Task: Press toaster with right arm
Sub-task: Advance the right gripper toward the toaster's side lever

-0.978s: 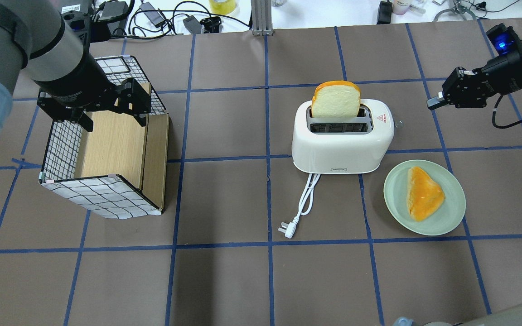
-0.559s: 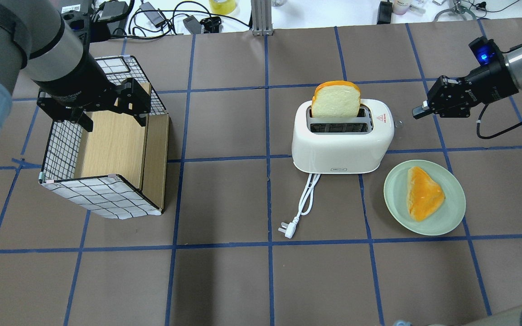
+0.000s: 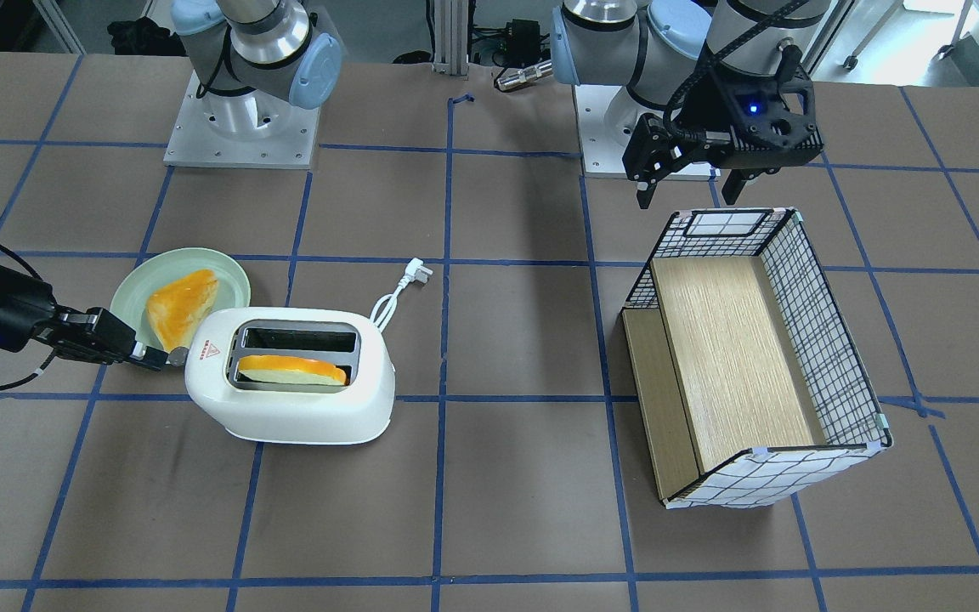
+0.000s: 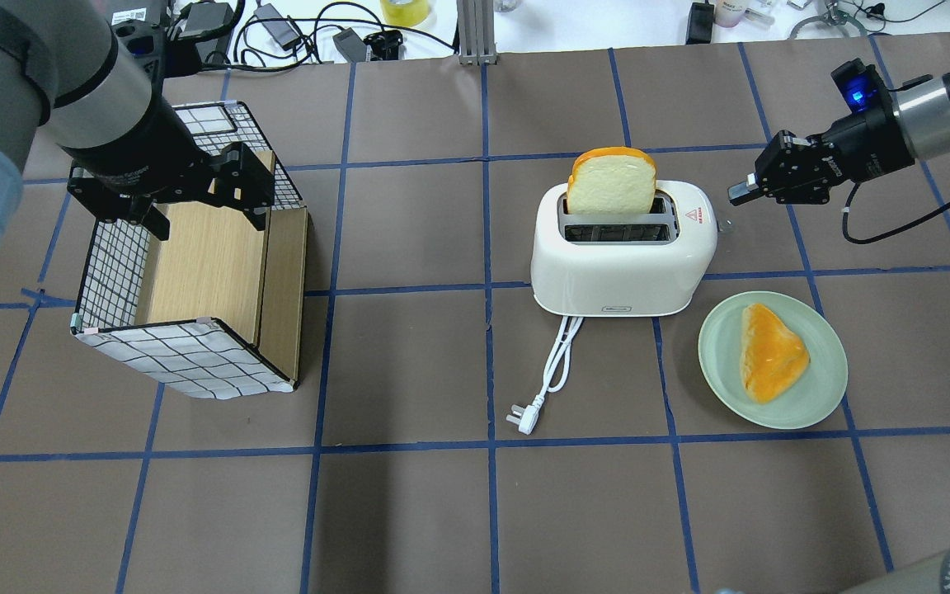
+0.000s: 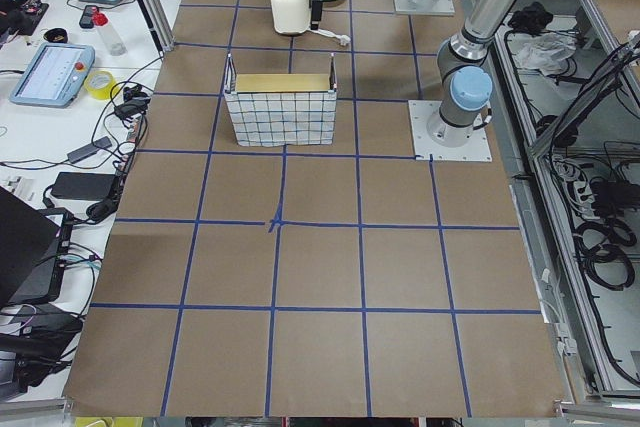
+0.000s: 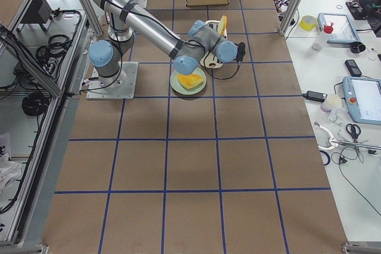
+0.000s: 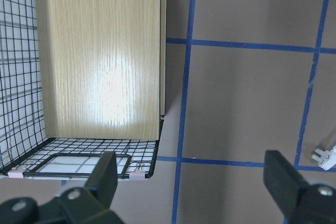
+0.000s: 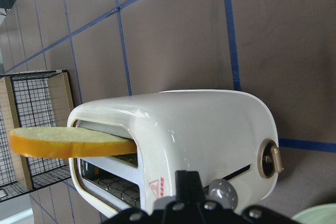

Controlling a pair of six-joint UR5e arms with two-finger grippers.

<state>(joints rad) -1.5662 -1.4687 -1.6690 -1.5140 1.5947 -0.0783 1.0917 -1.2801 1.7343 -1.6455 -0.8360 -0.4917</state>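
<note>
The white toaster (image 4: 623,264) stands mid-table with a bread slice (image 4: 611,181) standing up out of its rear slot. It also shows in the front-facing view (image 3: 290,399) and the right wrist view (image 8: 199,129). My right gripper (image 4: 737,196) is shut and empty, its tip just right of the toaster's end, close above the small grey lever knob (image 8: 223,192). In the front-facing view the right gripper (image 3: 154,357) nearly touches that end. My left gripper (image 4: 207,216) is open and empty above the wire box.
A wire-and-wood box (image 4: 186,363) lies on its side at the left. A green plate (image 4: 718,363) with a toast piece (image 4: 772,351) sits at the toaster's front right. The white cord and plug (image 4: 524,417) trail toward the front.
My right gripper has moved left, a little closer to the toaster's right end. The left arm, toaster and bread have not moved.
</note>
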